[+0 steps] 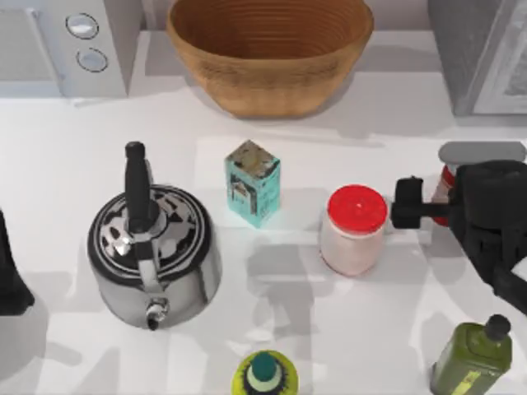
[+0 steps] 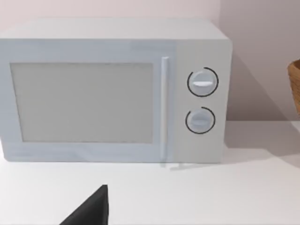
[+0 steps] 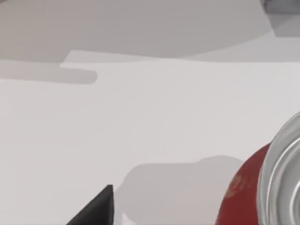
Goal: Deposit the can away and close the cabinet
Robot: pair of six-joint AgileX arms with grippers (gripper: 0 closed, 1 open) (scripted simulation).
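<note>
The can point(image 1: 445, 186) shows as a red sliver at the right of the table, mostly hidden behind my right gripper point(image 1: 420, 204). The right wrist view has its red body and silver top point(image 3: 276, 187) close by, beside one black fingertip point(image 3: 99, 210). That gripper is open and the can is not between visible fingers. The grey cabinet point(image 1: 476, 58) stands at the back right corner. My left arm point(image 1: 10, 271) is parked at the left edge, and one of its fingertips point(image 2: 93, 208) shows in the left wrist view.
A red-lidded jar point(image 1: 354, 230) stands just left of the right gripper. Also here are a teal carton point(image 1: 253, 183), a kettle point(image 1: 152, 247), a basket point(image 1: 270, 49), a microwave point(image 1: 74, 41), an olive bottle point(image 1: 473, 358) and a green-capped bottle point(image 1: 265, 374).
</note>
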